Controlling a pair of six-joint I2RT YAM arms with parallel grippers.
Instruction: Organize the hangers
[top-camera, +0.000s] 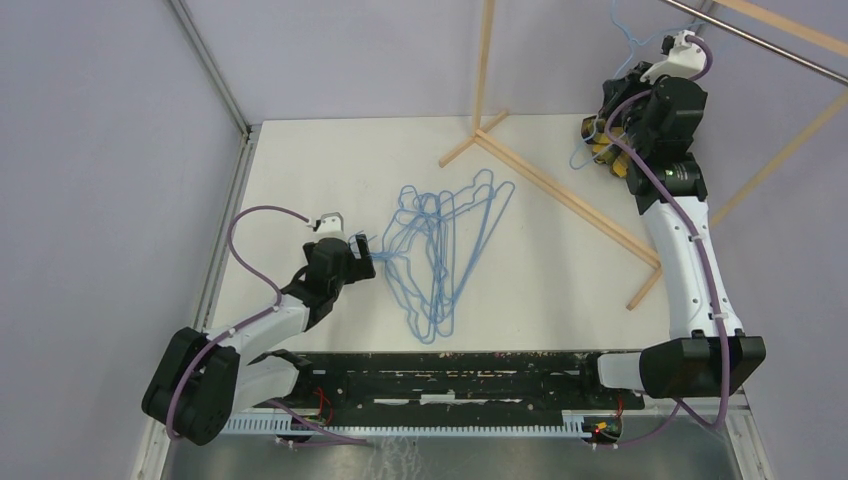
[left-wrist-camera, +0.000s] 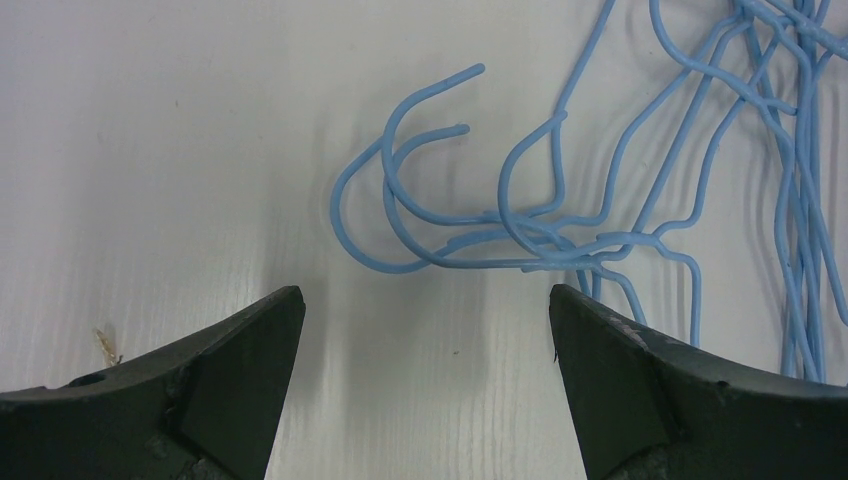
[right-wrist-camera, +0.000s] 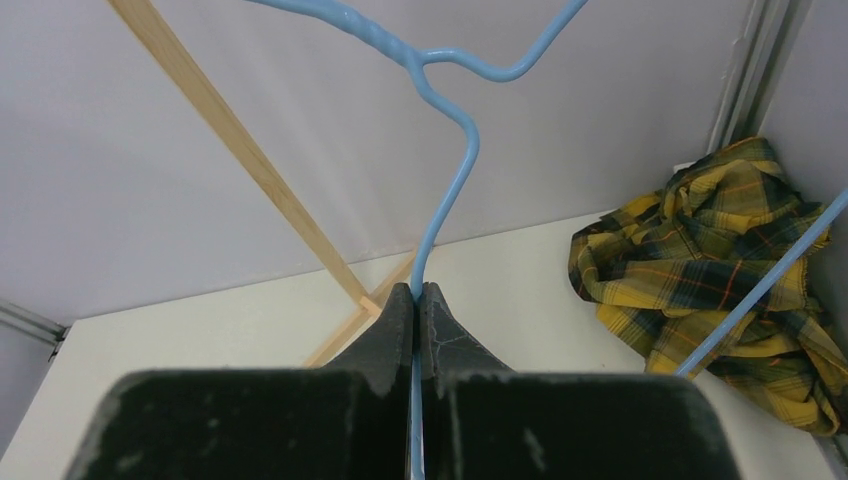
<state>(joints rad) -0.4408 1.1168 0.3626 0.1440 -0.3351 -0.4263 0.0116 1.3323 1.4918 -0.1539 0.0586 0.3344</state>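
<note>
Firstly, surface (top-camera: 300, 170): white, matte, faintly grained.
Wooden rack frame (top-camera: 560, 195): pale square slats; foot pieces are laid crossing on the far right of the surface, with uprights rising out of view.
Right arm (top-camera: 690, 260): stretched up and away, with the wrist raised beside the frame.
Left arm (top-camera: 260, 325): folded low, with the forearm angled toward the middle.
Pile of hangers (top-camera: 440, 250): thin light-blue wire; triangular outlines are overlapped and tangled, laid flat mid-surface, hooks curled toward the left hand.
Plaid cloth (right-wrist-camera: 700, 270): yellow-black, crumpled in the far right corner.
Single hanger (right-wrist-camera: 450, 170): same blue wire with a twisted neck, lifted clear of the surface.
Right hand (right-wrist-camera: 420, 292): clenched on the single hanger's wire.
Left hand (left-wrist-camera: 425, 295): released, jaws spread wide, held low just short of the hooks and apart from them.
</note>
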